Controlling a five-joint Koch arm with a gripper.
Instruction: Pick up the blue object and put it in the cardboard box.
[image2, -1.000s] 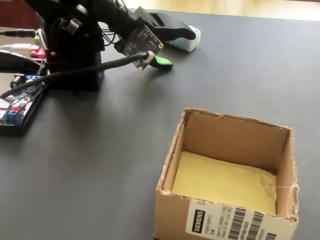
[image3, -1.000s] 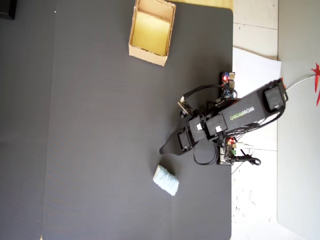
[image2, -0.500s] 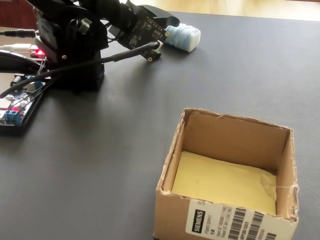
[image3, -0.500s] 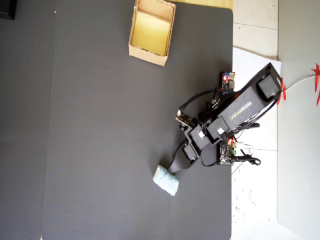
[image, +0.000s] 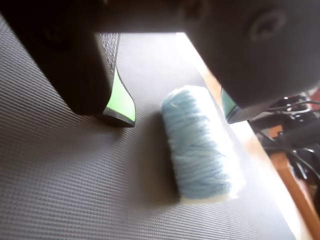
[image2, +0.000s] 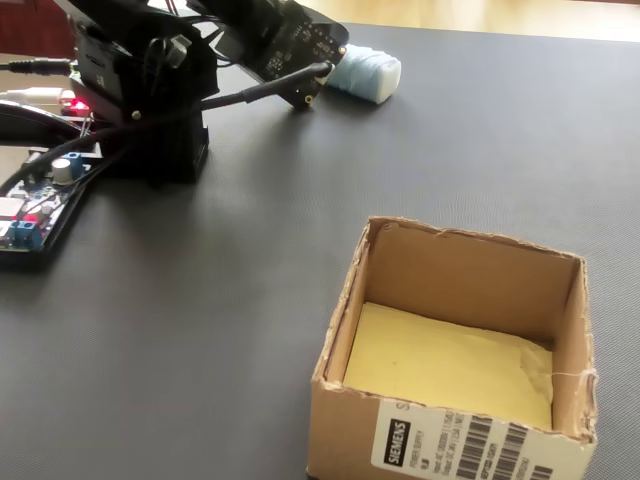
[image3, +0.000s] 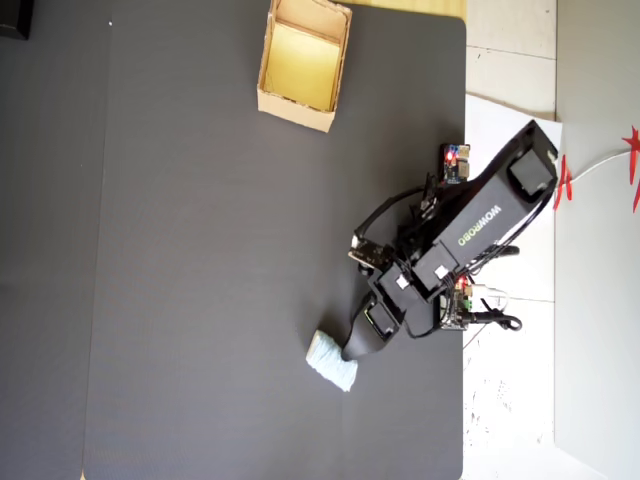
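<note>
On the dark mat (image3: 200, 250), open gripper (image: 177, 117) straddles the blue object (image: 200, 145).

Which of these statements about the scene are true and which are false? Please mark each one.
1. The blue object lies on the dark mat. True.
2. The cardboard box already holds the blue object. False: only its yellowish floor shows inside.
3. In the wrist view, the gripper is open, one jaw on each side of the blue object. True.
4. In the overhead view, the blue object lies right beside the box. False: it lies far from it, near the opposite end of the mat.
5. The gripper has lifted the object. False: it rests on the mat.
</note>
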